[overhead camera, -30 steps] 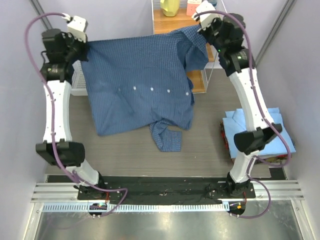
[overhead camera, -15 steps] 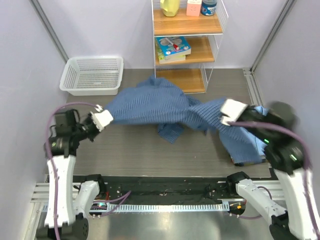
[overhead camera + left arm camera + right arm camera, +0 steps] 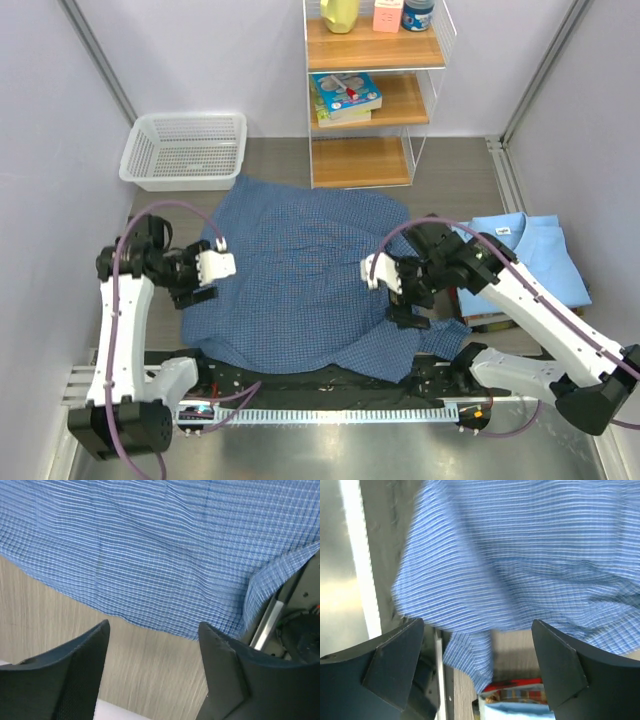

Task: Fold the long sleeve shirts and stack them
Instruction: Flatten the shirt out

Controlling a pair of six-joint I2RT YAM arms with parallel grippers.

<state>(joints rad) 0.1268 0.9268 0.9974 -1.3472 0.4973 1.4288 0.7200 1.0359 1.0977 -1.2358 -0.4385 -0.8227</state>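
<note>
A dark blue checked long sleeve shirt lies spread over the middle of the table, its near hem draped over the black base rail. My left gripper hovers at its left edge, open and empty; in the left wrist view the checked cloth lies beyond the left gripper. My right gripper is open at the shirt's right edge, and the cloth is apart from the right gripper. A light blue shirt lies folded at the right.
A white mesh basket stands at the back left. A wire-and-wood shelf unit with books and bottles stands at the back middle. A red patterned object sits under the light blue shirt's near edge.
Both arms swung the checked shirt from the far side toward the near edge. Both grippers opened and let it go. It now lies spread flat.
</note>
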